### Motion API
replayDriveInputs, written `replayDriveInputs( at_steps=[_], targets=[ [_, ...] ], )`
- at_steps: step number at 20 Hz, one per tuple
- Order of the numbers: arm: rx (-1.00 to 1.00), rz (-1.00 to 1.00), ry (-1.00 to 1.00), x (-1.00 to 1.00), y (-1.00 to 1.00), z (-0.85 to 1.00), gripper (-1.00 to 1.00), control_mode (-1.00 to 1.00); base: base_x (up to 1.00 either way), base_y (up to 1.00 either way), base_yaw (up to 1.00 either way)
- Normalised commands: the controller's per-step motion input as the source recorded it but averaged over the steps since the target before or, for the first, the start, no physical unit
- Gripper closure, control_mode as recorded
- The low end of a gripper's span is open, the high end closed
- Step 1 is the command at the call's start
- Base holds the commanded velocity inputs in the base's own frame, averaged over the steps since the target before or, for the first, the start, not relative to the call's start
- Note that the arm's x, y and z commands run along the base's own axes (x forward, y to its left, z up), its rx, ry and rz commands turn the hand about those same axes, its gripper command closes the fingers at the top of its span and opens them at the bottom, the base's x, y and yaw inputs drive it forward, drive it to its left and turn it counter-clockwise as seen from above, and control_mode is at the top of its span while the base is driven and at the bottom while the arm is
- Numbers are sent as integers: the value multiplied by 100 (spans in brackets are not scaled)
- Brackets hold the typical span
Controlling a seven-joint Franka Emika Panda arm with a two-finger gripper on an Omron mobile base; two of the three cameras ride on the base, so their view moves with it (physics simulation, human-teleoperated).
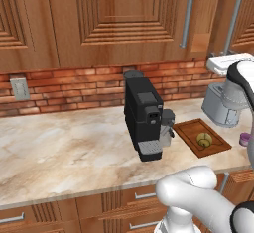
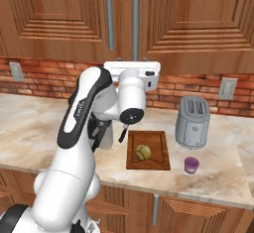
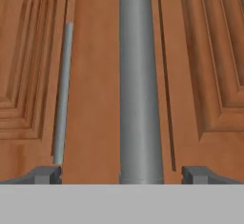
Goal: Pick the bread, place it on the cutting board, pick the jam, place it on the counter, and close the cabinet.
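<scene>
Claw (image 3: pixel 122 174) fingertips are spread wide, empty, either side of a handle (image 3: pixel 139 89) on the cabinet (image 3: pixel 200 51). Rigid metal bar is judged slippery; flat panel pushing is advised.

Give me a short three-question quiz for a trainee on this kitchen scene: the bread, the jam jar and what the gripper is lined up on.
1. True or false: the round yellowish-brown bread lies on the dark brown wooden cutting board.
2. The small purple jam jar stands: A on the board; B on the beige marble counter, in front of the silver toaster; C on the coffee machine.
3. In the hand view, what lines up between the open gripper fingertips?
Key: 1 true. 2 B. 3 the silver bar handle of the reddish-brown wooden cabinet.
</scene>
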Motion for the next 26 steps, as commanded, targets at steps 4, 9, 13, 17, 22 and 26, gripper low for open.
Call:
replayDriveInputs(
  at_steps=[4, 9, 13, 17, 22, 26],
  targets=[
    [2, -2, 0, 31, 0, 0, -100, -100, 0, 0, 0],
    [2, -2, 0, 29, 0, 0, -100, -100, 0, 0, 0],
    [2, -1, 0, 20, 0, 0, -100, -100, 0, 0, 0],
    [1, 0, 0, 19, 0, 0, -100, -100, 0, 0, 0],
    [3, 0, 0, 21, 0, 0, -100, -100, 0, 0, 0],
    [1, 0, 0, 14, 0, 0, -100, -100, 0, 0, 0]
  ],
)
